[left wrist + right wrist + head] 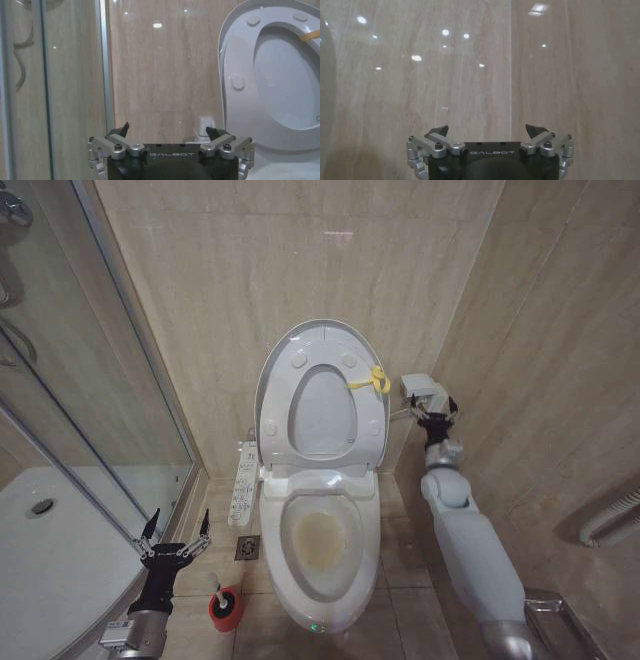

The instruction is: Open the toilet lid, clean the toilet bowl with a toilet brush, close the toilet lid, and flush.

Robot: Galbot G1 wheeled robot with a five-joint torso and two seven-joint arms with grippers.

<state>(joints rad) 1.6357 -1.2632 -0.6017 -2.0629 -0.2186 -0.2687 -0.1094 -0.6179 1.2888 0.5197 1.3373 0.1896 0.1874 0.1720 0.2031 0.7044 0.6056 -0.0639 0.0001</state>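
The toilet lid [322,410] stands upright against the back wall, with the white seat ring [282,405] and its yellow tie [372,380] raised against it. Below, the toilet bowl [322,542] lies uncovered, with brownish stains inside. The toilet brush [224,604] stands in its red holder on the floor, left of the bowl. My left gripper [177,525] is open and empty, just left of and above the brush; the left wrist view shows the gripper [167,130] facing the wall beside the lid [285,82]. My right gripper [420,402] is open near the wall, right of the lid, and it [486,130] faces bare tile.
A button panel [243,485] is fixed to the bowl's left side. The glass shower screen [90,410] and white shower tray [50,560] close off the left. A floor drain [247,548] lies beside the bowl. A chrome rail [545,605] sits low on the right.
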